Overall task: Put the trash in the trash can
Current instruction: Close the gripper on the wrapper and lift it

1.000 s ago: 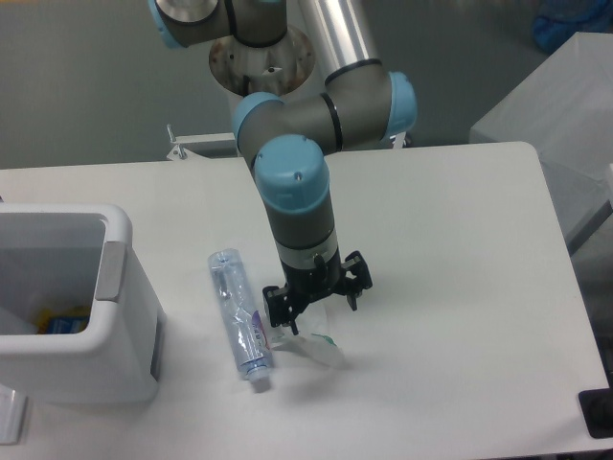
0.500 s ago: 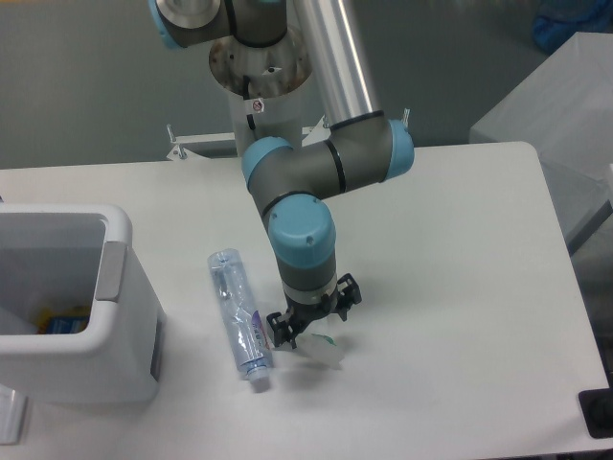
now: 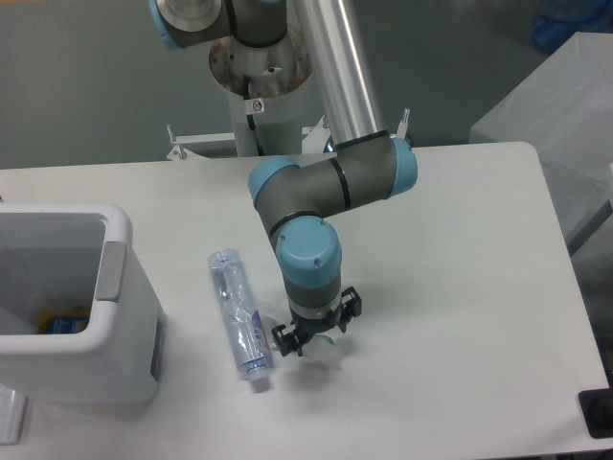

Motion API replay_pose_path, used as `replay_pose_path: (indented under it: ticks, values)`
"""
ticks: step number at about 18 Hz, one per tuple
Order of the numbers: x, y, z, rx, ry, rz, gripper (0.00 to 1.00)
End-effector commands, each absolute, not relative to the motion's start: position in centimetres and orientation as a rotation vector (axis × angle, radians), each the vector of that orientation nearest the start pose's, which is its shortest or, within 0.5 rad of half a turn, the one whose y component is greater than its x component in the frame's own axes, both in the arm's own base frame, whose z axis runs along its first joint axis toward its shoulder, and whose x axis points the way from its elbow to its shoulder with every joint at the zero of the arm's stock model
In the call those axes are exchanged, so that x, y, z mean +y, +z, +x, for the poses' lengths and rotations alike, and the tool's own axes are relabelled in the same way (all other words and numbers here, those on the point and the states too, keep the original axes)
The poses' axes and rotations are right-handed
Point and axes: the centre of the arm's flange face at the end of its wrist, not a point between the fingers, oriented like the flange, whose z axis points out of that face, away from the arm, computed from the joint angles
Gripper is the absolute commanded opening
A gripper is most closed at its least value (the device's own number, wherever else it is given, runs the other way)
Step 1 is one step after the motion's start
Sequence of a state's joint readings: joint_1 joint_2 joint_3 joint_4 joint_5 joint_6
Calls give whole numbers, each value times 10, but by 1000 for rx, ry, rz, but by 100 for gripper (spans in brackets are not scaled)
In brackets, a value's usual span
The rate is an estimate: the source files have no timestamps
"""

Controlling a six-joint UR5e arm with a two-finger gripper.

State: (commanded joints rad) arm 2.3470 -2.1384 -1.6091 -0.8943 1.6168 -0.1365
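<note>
A flattened clear plastic bottle (image 3: pixel 238 318) with a blue-red label lies lengthwise on the white table, cap toward the front edge. Just right of it a small crumpled clear-white wrapper (image 3: pixel 329 353) with green marks pokes out from under my gripper (image 3: pixel 316 331). My gripper points straight down onto the wrapper, low over the table, its black fingers still above it; the arm hides whether they have closed. The trash can (image 3: pixel 115 244), a white boxy bin with a thick rim and grey side panel, stands at the left edge, apart from both pieces.
Something blue and yellow (image 3: pixel 65 319) lies inside the bin. A grey box (image 3: pixel 551 105) stands beyond the table's right rear corner. A black object (image 3: pixel 598 412) sits at the front right corner. The arm's base column (image 3: pixel 263 67) rises behind the table.
The gripper has dropped lower over the wrapper, from hovering above it to hanging close above it. The finger spread looks narrower. The bottle and bin have not moved.
</note>
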Motion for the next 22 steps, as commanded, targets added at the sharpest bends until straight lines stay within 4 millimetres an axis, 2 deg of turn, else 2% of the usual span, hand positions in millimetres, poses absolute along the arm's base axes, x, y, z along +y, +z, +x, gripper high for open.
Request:
replay_pose_path:
  ticks: [4, 5, 8, 11, 14, 15, 17, 19, 22]
  values:
    - [562, 207, -367, -1359, 70, -2760, 15]
    - [561, 207, -366, -1361, 70, -2759, 0]
    - [561, 211, -366, -1352, 71, -2757, 0]
    - [568, 235, -377, -1337, 90, -2708, 0]
    - [570, 294, -394, -1317, 90, -2594, 0]
    - [571, 314, -396, -1305, 67, -2554, 0]
    - [569, 366, -393, -1257, -2, -2463, 0]
    - [564, 414, -386, -1235, -64, -2372, 0]
    - [554, 482, -361, -1169, -149, -2262, 0]
